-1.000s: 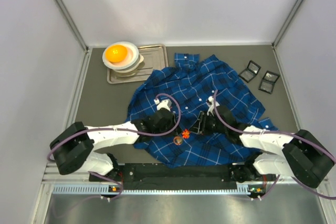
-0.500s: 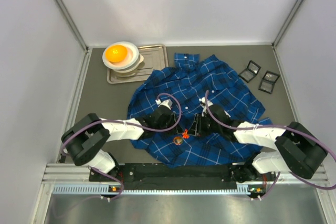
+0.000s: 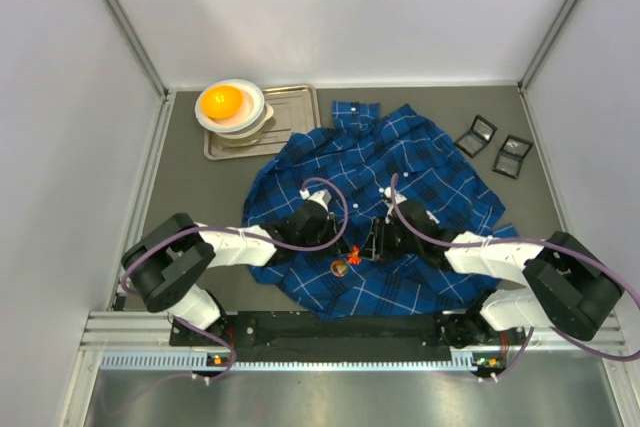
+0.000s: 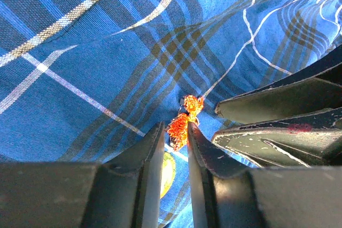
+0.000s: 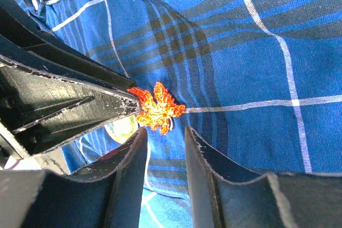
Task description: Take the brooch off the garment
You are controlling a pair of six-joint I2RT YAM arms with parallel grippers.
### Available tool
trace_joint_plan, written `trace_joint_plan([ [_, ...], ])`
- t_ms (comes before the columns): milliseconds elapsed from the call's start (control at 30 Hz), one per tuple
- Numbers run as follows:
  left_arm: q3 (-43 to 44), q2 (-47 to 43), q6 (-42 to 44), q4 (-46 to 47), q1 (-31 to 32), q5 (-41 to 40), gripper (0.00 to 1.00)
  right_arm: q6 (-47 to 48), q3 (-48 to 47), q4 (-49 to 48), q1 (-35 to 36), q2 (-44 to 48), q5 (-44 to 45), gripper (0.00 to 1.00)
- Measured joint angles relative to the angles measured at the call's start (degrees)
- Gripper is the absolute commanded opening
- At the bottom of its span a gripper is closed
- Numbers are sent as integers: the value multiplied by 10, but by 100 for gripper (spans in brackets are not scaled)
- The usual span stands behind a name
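The dark-blue plaid shirt (image 3: 400, 162) lies spread on the table. A small orange leaf-shaped brooch (image 3: 352, 253) is pinned near its front hem. It shows in the left wrist view (image 4: 181, 124) and the right wrist view (image 5: 156, 108). My left gripper (image 3: 344, 248) comes from the left; its narrow jaws (image 4: 175, 132) hold the brooch's lower end between the tips. My right gripper (image 3: 369, 249) comes from the right. It is open (image 5: 164, 134), with its tips on the cloth just below the brooch and only shirt between them.
A round yellowish badge (image 3: 340, 267) lies on the shirt just in front of the brooch. A metal tray (image 3: 295, 107) at the back left carries stacked bowls with an orange ball (image 3: 222, 101). Two small black boxes (image 3: 476, 135) (image 3: 513, 155) lie at the back right.
Both arms have dropped their elbows and drawn their grippers a little closer round the brooch. In the last half second they barely moved.
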State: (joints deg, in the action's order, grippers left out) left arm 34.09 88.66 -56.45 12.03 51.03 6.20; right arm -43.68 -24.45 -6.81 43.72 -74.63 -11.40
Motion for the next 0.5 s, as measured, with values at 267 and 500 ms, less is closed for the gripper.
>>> trace_joint_plan([
  [267, 0, 4, 9, 3, 0, 0, 15, -14, 12, -43, -49, 0, -50, 36],
  [500, -4, 4, 20, 12, 0, -2, 15, -18, 19, -79, -70, -31, -103, 38],
])
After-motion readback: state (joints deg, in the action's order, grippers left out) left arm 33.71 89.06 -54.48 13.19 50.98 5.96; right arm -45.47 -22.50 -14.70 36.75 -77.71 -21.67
